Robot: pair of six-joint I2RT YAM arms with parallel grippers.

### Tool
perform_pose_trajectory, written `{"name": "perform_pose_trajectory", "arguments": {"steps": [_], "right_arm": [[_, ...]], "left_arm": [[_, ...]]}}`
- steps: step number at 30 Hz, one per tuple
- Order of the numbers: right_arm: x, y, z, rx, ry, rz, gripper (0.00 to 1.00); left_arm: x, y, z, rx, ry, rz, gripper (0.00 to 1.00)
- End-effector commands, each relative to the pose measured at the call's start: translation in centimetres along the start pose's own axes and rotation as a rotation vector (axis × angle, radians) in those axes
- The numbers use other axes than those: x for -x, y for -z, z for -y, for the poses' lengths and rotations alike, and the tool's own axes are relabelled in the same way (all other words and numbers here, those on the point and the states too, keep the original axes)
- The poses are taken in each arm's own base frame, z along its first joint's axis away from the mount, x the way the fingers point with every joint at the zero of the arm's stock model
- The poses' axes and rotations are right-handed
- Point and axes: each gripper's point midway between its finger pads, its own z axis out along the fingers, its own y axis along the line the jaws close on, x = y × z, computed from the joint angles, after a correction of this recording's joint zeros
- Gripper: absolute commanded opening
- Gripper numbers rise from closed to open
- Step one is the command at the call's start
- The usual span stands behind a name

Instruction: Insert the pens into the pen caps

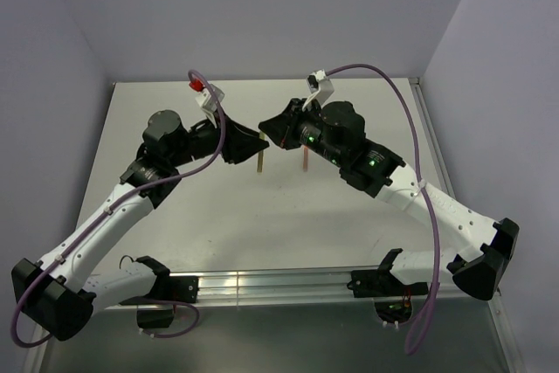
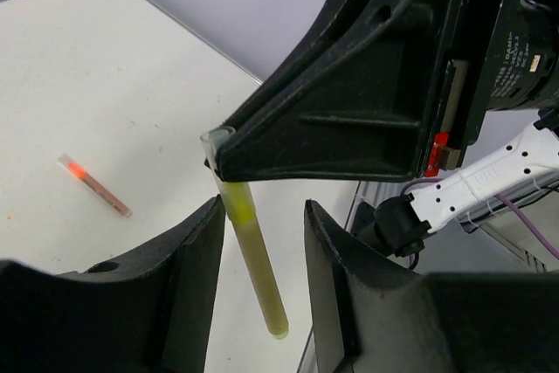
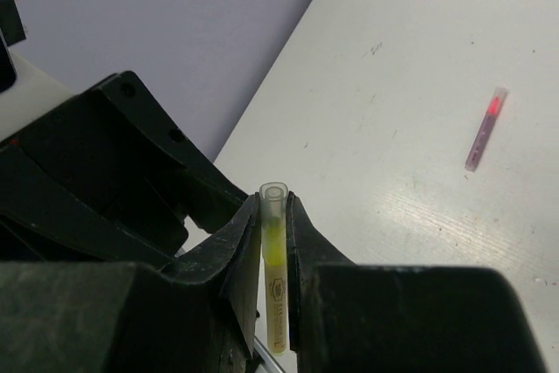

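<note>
Pen [image 3: 273,255] pinched in right hand [image 3: 273,207]; left hand [image 2: 262,211] open.

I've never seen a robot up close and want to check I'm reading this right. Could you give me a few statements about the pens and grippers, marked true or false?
1. The right gripper is shut on a yellow-green pen. True.
2. The left gripper clamps that pen too. False: it is open, with the pen between its fingers.
3. A red pen lies on the table. True.
4. The yellow-green pen lies flat on the table. False: it is held roughly upright above it.
</note>
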Motion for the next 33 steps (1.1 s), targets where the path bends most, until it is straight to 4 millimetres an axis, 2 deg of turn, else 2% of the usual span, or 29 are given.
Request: {"name": "perform_pose_trajectory", "arguments": {"steps": [1, 9, 16, 22, 23, 26, 33], "right_arm": [[3.5, 1.1, -1.2, 0.016, -0.003, 0.104, 0.0], [5.0, 1.7, -1.2, 0.006, -0.008, 0.161, 0.0], [5.3, 2.0, -1.4, 0.018, -0.02, 0.181, 0.0], [5.0, 2.1, -1.6, 0.036, -0.024, 0.174, 0.0], [4.9, 2.2, -1.6, 0.038, -0.029, 0.176, 0.0], [4.3, 2.1, -1.4, 0.043, -0.027, 0.159, 0.0], [2.4, 2.2, -1.2, 0.07, 0.003, 0.103, 0.01]], "left_arm": [[-0.1, -0.3, 1.2, -0.052, -0.002, 0.009, 0.46], [-1.4, -0.8, 1.6, -0.068, 0.025, -0.015, 0.46], [-2.4, -0.9, 1.4, -0.064, 0.057, -0.014, 0.44], [-2.1, -1.0, 1.0, -0.046, 0.066, 0.011, 0.32], [-2.0, -1.0, 1.0, -0.043, 0.067, 0.014, 0.22], [-1.8, -1.1, 0.8, -0.032, 0.074, 0.023, 0.0], [-1.3, -1.1, 0.6, -0.01, 0.063, 0.033, 0.0]]}}
